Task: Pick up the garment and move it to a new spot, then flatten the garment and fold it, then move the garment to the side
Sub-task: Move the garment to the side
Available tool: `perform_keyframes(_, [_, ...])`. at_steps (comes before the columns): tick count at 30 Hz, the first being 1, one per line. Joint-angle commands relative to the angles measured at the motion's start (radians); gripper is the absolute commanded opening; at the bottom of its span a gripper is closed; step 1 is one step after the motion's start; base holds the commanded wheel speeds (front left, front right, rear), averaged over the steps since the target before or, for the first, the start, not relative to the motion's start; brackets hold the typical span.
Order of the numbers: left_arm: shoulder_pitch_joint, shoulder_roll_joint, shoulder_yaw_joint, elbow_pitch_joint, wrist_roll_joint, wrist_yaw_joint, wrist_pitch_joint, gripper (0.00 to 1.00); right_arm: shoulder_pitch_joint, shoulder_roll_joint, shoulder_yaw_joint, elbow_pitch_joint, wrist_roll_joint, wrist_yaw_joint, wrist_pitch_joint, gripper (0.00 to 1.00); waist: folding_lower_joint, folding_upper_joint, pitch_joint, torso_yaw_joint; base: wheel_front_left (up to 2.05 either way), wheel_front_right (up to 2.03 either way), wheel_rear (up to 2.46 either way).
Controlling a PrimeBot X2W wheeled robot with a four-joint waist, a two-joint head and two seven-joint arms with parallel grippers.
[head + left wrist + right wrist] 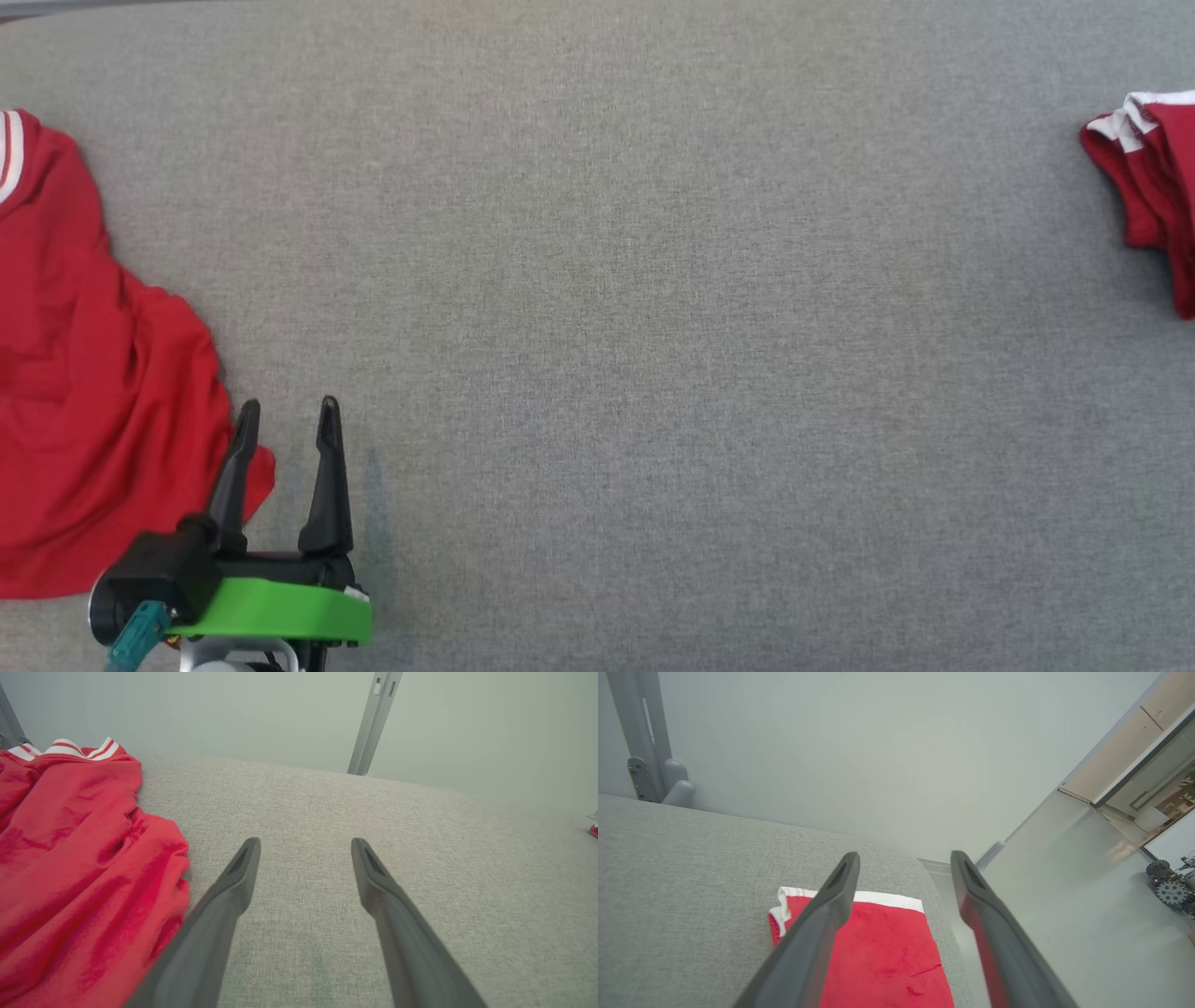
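Left gripper (289, 403): jaws spread wide, nothing in them. Fingers point away from the robot, low over the grey padded table (653, 327). Loose red garment (93, 392) lies just beside its left finger. That finger overlaps the hem edge in the head view; can't tell if it touches. Cloth runs ahead and to the left of the fingers, with the striped collar (70, 749) at the far end. There's bare table straight ahead and to the right.

Handling, my read: thin knit, light and limp. It should drape and drag on the textured cover rather than slide. Pinch a hem corner or shoulder seam, single layer, not the bunched middle. Two-point hold to lift it flat.

Right gripper (905, 855): fingers also wide apart, empty, angled down. Folded red garment (887, 947) sits below and between the fingertips, white trim (887, 899) on its far edge, close to the table's rounded end and well apart from the left gripper. That one looks folded and parked aside. The stack is soft, so any re-grip should clamp all layers at the fold.
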Motion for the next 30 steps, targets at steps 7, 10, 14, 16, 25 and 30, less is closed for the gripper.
perform_keyframes(7, [0.049,-0.03,0.024,0.03,0.014,0.001,0.0,1.0,0.252,0.146,-0.013,-0.195,0.019,-0.001,-0.186,1.0,-0.0001,0.0053,-0.125,-0.003,0.0,0.0,0.0])
perform_keyframes(10, [0.06,-0.035,0.037,0.05,0.024,0.001,0.0,1.0,0.392,0.206,-0.004,-0.297,0.022,-0.001,-0.233,1.0,-0.0001,0.0053,-0.156,0.001,0.0,0.0,0.0])
perform_keyframes(14, [0.077,-0.039,0.049,0.071,0.041,0.001,0.0,1.0,0.558,0.292,-0.01,-0.397,0.0,-0.002,-0.261,1.0,-0.0001,0.0053,-0.192,0.001,0.0,0.0,0.0])
perform_keyframes(16, [0.085,-0.04,0.063,0.082,0.047,0.01,0.0,1.0,0.634,0.354,0.009,-0.474,-0.02,-0.001,-0.263,1.0,-0.0001,0.0053,-0.204,-0.005,0.0,0.0,0.0])
perform_keyframes(25, [0.106,-0.04,0.022,0.104,0.03,0.003,0.0,1.0,0.811,0.434,0.071,-0.577,0.048,-0.002,-0.264,1.0,-0.0001,0.0053,-0.255,-0.001,0.0,0.0,0.0])
perform_keyframes(30, [0.122,-0.04,0.01,0.12,0.034,0.001,0.0,1.0,0.861,0.448,0.057,-0.556,0.068,-0.001,-0.264,1.0,-0.0001,0.0053,-0.293,0.003,0.0,0.0,0.0])
